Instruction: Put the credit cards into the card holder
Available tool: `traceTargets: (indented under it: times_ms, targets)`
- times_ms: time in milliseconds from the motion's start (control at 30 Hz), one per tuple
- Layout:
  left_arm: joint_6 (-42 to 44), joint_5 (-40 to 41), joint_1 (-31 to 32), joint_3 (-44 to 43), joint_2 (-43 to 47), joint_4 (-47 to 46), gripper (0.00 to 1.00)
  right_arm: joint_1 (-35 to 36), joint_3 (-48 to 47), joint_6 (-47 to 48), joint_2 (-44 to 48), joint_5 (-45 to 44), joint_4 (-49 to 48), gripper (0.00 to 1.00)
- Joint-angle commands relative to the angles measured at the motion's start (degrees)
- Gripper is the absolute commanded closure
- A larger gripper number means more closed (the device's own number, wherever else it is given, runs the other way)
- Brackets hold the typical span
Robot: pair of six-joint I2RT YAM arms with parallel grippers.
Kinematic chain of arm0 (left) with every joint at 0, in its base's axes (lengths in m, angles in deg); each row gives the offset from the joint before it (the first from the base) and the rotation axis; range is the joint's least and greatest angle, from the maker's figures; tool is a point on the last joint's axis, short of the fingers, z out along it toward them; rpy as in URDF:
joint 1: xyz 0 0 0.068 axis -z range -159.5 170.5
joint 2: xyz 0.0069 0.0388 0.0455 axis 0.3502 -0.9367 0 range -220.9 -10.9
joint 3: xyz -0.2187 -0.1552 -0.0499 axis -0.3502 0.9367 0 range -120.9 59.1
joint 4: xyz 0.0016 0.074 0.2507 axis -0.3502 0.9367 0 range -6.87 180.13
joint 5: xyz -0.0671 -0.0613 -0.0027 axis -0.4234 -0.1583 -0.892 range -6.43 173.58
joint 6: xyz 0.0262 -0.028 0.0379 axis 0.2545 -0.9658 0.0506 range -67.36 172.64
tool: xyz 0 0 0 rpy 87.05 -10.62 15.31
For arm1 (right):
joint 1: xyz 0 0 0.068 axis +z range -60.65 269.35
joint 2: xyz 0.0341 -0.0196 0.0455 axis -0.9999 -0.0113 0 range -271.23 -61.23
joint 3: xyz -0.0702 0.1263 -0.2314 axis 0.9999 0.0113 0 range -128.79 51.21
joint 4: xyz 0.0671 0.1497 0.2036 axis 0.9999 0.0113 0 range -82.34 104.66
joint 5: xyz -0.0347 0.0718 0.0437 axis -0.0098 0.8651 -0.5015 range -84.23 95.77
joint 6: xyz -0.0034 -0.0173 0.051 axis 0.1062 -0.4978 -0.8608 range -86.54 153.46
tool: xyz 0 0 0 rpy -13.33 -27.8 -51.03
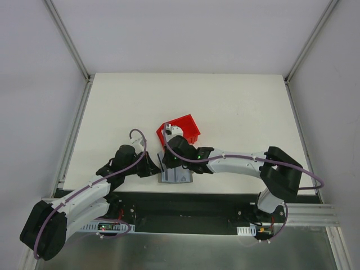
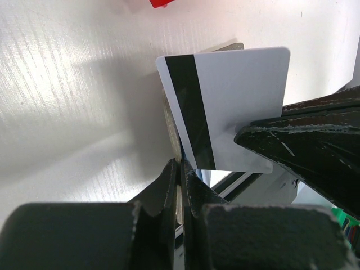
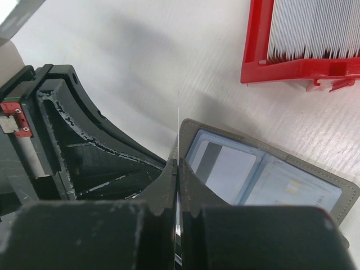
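The grey card holder lies open near the table's front edge. In the right wrist view its slotted blue-grey inside shows, with a striped card in one slot. My left gripper is shut on the holder's left edge and also shows in the top view. My right gripper is shut on a white credit card with a black stripe. It holds the card upright over that edge, edge-on in its own view.
A red bin stands just behind the holder and holds several more cards on edge. Both arms crowd together at the holder. The table's front edge and a black rail lie close below.
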Motion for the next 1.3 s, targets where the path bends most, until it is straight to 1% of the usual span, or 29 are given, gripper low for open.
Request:
traceTargets:
  times_ms: [0,400,767,833,900,1100,1267]
  targets:
    - [0.89,-0.08,-0.14,-0.87,0.57,-0.52,1.00,0.49,0.34,-0.65,1.18,-1.45,0.79,1.00]
    - [1.07,0.44,-0.14,-0.69,-0.31,-0.52,1.00,0.49,0.69,0.23,3.90,-2.94,1.85,1.00]
    - [1.16,0.62,-0.14,-0.78,-0.75,-0.52,1.00,0.49,0.34,0.49,3.55,-2.15,1.85,1.00]
    - [1.15,0.53,-0.14,-0.78,-0.84,-0.52,1.00,0.49,0.25,0.40,3.81,-2.76,3.86,0.99]
    - [1.24,0.53,-0.14,-0.78,-1.01,-0.52,1.00,0.32,0.68,0.40,4.51,-3.38,3.87,1.00]
    - [1.33,0.62,-0.14,-0.78,-1.01,-0.52,1.00,-0.03,-0.28,1.02,3.99,-0.40,3.78,0.99]
    - [1.24,0.53,-0.14,-0.78,-0.75,-0.43,1.00,-0.12,-0.37,0.93,3.73,-0.83,3.87,1.00]
